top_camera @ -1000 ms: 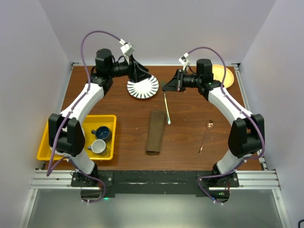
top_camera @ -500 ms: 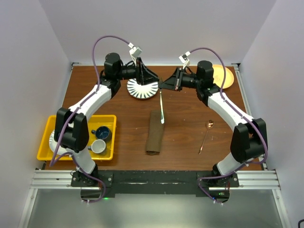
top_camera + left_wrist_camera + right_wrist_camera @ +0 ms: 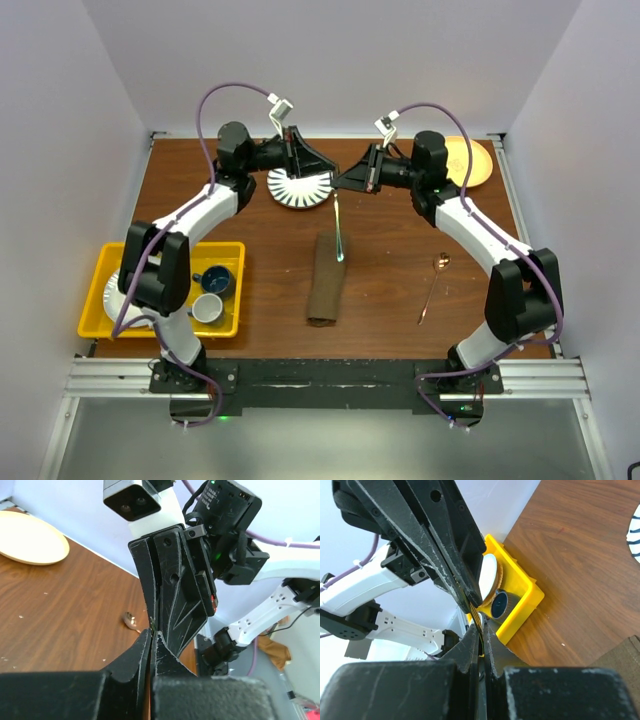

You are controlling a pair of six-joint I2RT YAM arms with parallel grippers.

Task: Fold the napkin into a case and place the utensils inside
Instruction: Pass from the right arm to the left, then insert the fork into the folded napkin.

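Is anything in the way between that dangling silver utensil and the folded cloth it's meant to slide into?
Nothing visible is. The silver utensil hangs pinched between the left gripper and the right gripper, its tip over the far end of the folded cloth. The copper spoon lies well off to the right.

silvery utensil (image 3: 339, 228): top end hidden in jaws; striped plate (image 3: 292, 193): partly covered

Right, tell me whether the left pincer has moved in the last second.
Yes. The left pincer swung right along the striped plate's far edge to its right rim, meeting the right pincer at the silvery utensil's top end.
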